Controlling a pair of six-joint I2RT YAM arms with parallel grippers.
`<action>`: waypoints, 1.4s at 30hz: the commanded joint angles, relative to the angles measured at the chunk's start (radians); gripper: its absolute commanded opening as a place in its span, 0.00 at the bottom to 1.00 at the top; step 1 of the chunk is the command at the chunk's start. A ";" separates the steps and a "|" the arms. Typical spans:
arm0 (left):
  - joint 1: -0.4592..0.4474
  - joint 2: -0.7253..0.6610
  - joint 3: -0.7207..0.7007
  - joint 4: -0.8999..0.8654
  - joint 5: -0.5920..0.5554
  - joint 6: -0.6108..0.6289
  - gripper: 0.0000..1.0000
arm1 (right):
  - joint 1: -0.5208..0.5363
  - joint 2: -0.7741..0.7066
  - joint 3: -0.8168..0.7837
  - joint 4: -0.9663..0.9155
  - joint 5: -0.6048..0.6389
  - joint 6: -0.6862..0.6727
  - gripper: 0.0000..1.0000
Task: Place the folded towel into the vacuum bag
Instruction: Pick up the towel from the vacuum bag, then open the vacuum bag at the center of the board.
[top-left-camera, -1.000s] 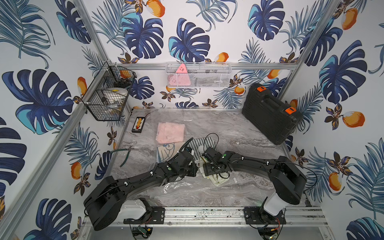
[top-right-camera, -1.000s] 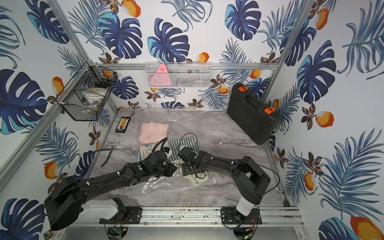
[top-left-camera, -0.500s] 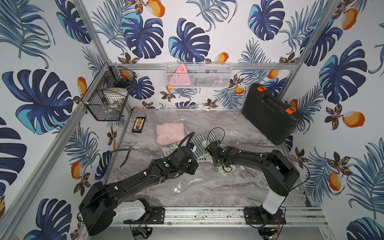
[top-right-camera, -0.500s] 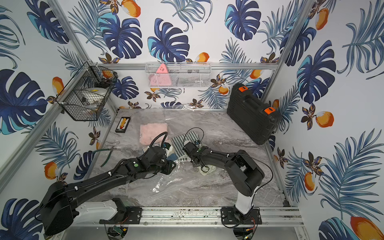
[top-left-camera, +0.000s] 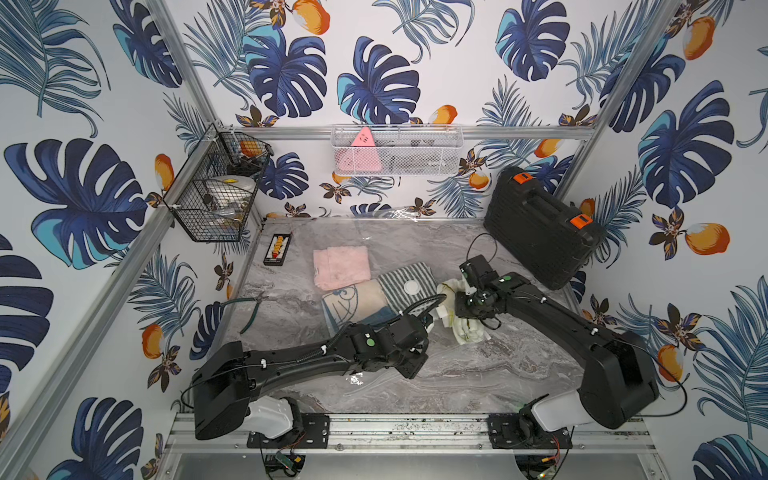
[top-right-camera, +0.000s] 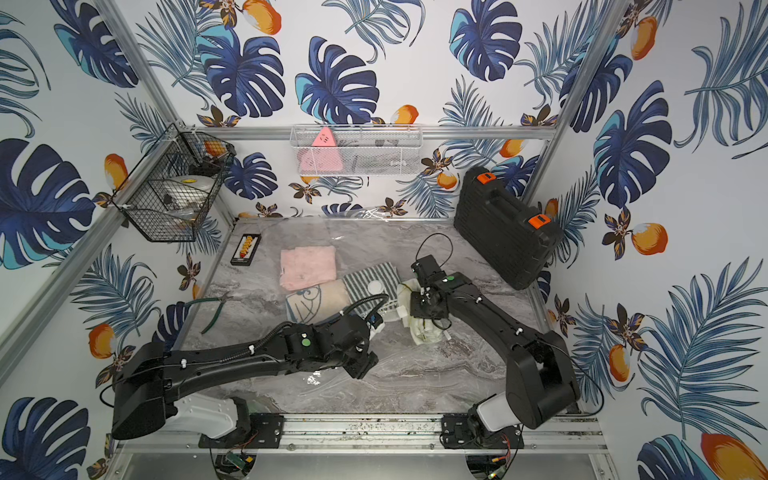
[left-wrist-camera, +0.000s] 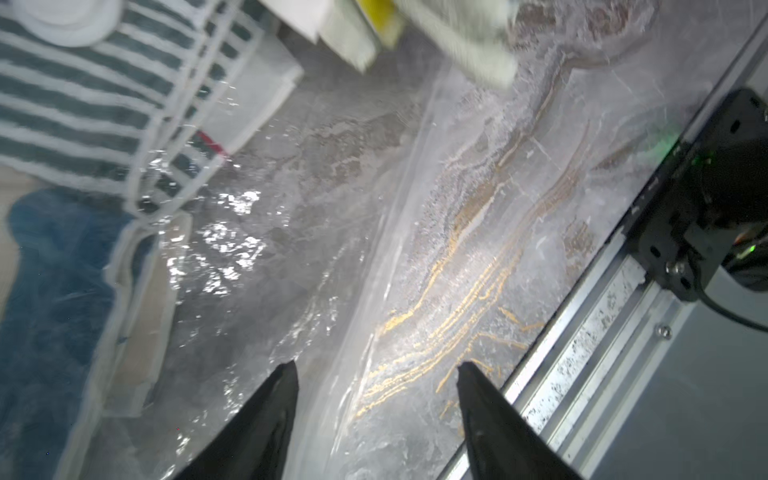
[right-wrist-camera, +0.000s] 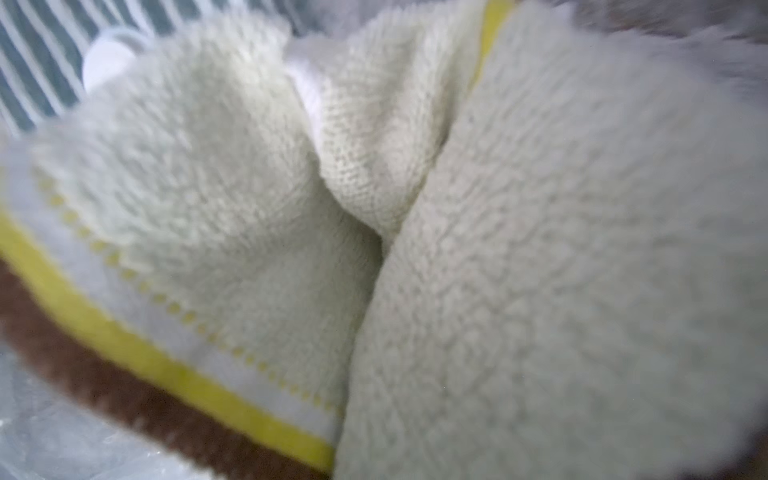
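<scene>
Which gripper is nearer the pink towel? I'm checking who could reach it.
Neither is close; the left gripper looks slightly nearer, with the right one gripping the cream towel well to one side of the pink towel. The left gripper hovers open over the vacuum bag near the front rail.

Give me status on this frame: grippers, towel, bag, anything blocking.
Left gripper open over the vacuum bag, holding nothing. Right gripper's jaws hidden, gripping the lifted cream towel at the bag's edge. Striped towel already inside. No obstruction seen.
</scene>
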 joint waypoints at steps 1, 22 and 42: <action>-0.052 0.072 0.028 -0.064 -0.030 0.050 0.68 | -0.044 -0.066 -0.011 -0.069 -0.083 0.013 0.02; -0.041 0.313 0.114 -0.092 -0.318 0.184 0.65 | -0.149 -0.150 -0.101 -0.081 -0.186 0.007 0.03; 0.075 0.187 0.141 -0.052 -0.240 0.157 0.00 | 0.020 -0.391 -0.234 -0.189 -0.284 0.182 0.00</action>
